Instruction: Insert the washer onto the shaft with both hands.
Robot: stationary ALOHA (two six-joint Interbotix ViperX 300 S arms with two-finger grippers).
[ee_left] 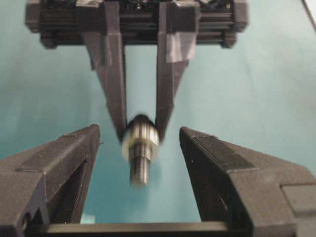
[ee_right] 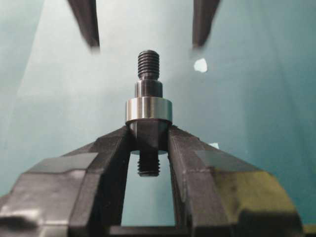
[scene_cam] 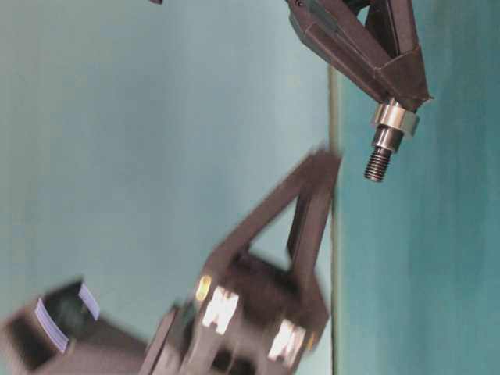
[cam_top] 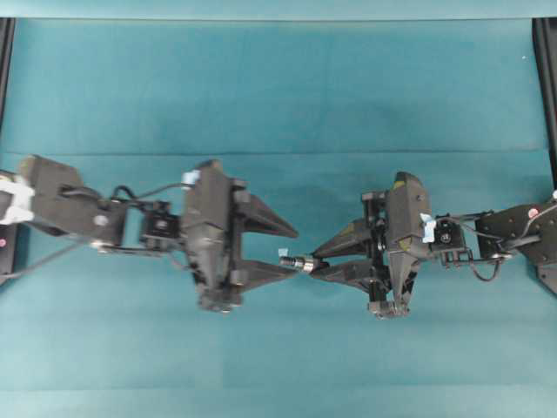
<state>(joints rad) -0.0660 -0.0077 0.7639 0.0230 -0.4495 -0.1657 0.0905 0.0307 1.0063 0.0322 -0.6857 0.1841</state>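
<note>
The dark shaft (ee_right: 148, 81) sticks out from my right gripper (ee_right: 148, 132), which is shut on its thick middle. Its threaded end points toward the left gripper. The silver washer (ee_right: 148, 109) sits around the shaft, right against the right fingertips. It also shows as a bright ring in the table-level view, washer (scene_cam: 394, 119), above the threaded end of the shaft (scene_cam: 380, 156). My left gripper (ee_left: 139, 132) stands open with nothing in it. Its fingertips (ee_right: 89, 29) lie to either side just beyond the shaft's tip. Overhead, the left gripper (cam_top: 294, 251) faces the right gripper (cam_top: 315, 259) with the shaft (cam_top: 294, 261) between them.
Teal cloth (cam_top: 278, 87) covers the whole table. A small pale scrap (ee_right: 200, 65) lies on it below the grippers. Black frame posts (cam_top: 546, 78) stand at the far left and right edges.
</note>
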